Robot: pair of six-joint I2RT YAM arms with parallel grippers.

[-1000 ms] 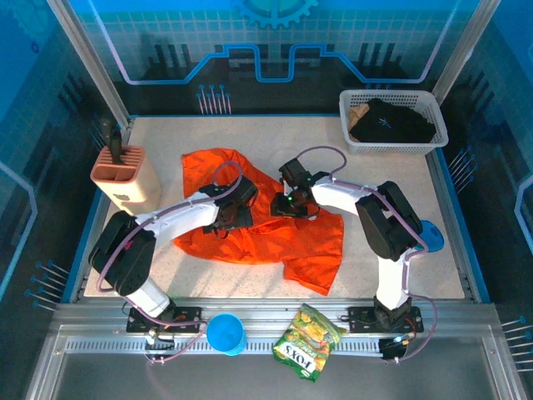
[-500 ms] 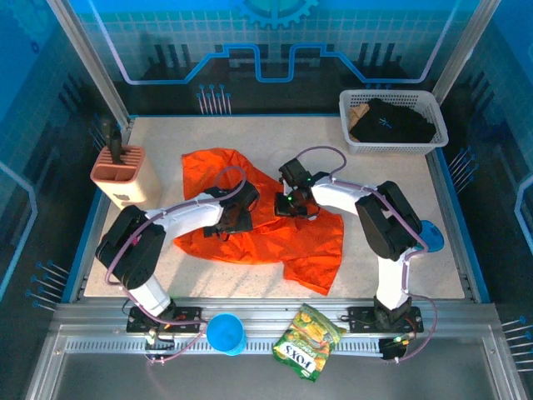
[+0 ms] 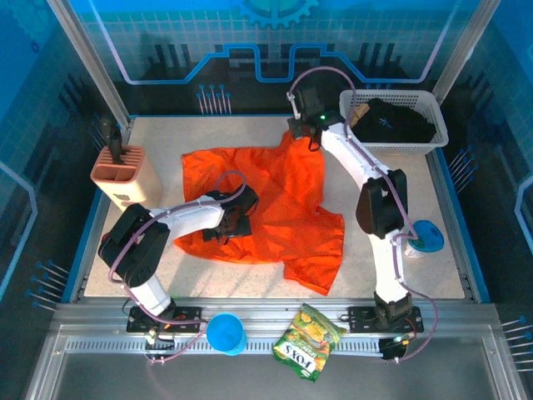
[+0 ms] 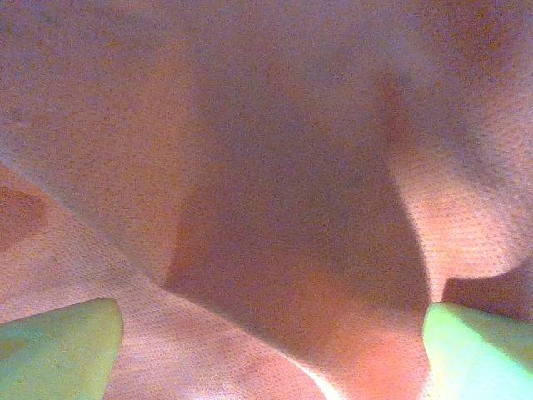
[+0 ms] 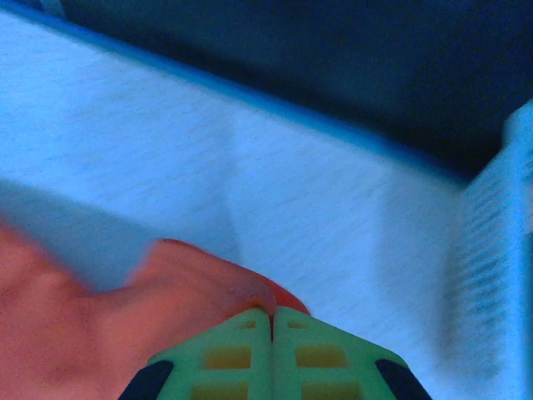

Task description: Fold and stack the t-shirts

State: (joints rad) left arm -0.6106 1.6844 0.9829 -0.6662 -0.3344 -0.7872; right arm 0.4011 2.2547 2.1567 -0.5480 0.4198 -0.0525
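Clamps the right pincer (image 3: 305,133) (image 5: 272,315) tight on an edge of the orange t-shirt (image 3: 287,221) (image 5: 125,333), green fingers flush together with a nub of cloth pinched at their tips. Holds that edge up at the far side of the table (image 3: 391,208), cloth stretching from the pincer back toward the arm bases and spreading flat there. Sits just left of the white basket (image 3: 394,147), with the black t-shirt (image 3: 391,121) lying inside it, to the pincer's right. Spreads the left pincer (image 3: 236,218) (image 4: 275,333) wide, released, grasping nothing, low over the orange cloth, with wrinkled fabric directly below and between its fingertips (image 4: 58,342). Cannot tell whether those tips touch the cloth
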